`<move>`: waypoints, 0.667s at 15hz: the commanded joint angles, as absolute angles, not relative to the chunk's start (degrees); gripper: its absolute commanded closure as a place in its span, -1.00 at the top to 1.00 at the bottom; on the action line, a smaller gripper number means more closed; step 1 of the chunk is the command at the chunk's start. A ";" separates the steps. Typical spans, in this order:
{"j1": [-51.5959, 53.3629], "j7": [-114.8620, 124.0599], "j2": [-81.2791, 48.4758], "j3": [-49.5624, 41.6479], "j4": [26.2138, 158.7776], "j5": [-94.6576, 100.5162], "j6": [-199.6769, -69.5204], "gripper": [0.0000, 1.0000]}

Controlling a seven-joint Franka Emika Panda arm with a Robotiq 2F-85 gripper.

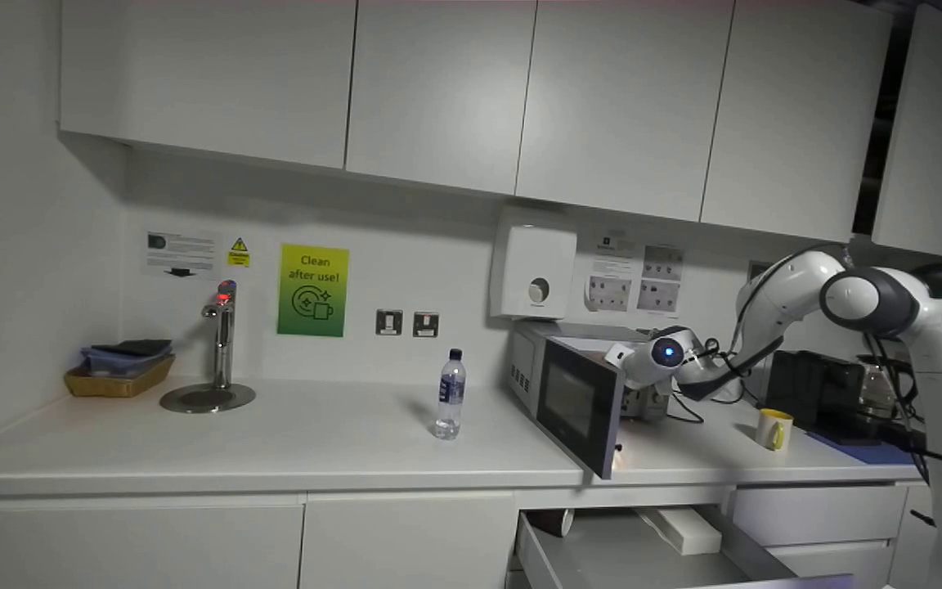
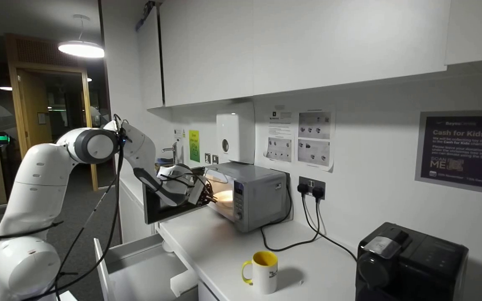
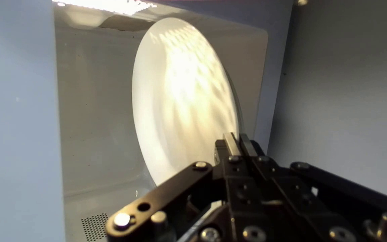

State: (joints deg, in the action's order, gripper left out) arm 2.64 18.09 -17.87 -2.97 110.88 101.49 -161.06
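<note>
In the wrist view, a white plate [image 3: 183,90] stands tilted inside the lit microwave [image 3: 92,111]. The gripper [image 3: 238,137] is closed on the plate's rim, with one fingertip on each side of it. In an exterior view, the gripper [image 2: 211,198] reaches into the open front of the grey microwave [image 2: 262,205]. The microwave door [image 1: 577,401] is swung open and hides the gripper in an exterior view. The plate's far lower part is hidden behind the gripper linkage in the wrist view.
An open drawer [image 1: 626,564] below holds a white box [image 1: 688,532] and a dark cup [image 1: 551,521]. A white and yellow mug [image 2: 265,274], black coffee machine [image 2: 412,263] and power cords [image 2: 283,246] are on the counter. A water bottle [image 1: 450,401] stands beside the microwave.
</note>
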 commanded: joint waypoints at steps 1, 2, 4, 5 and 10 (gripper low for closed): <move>1.22 19.98 -19.43 -3.40 107.24 104.43 -164.49 -0.98; 0.92 19.67 -19.91 -3.38 106.62 104.21 -165.05 -0.98; 0.39 19.51 -20.68 -3.34 105.69 104.14 -166.31 -0.98; 0.16 19.44 -21.06 -3.30 105.20 104.12 -166.88 -0.98; -0.64 19.08 -23.16 -3.24 102.65 103.96 -168.53 -0.98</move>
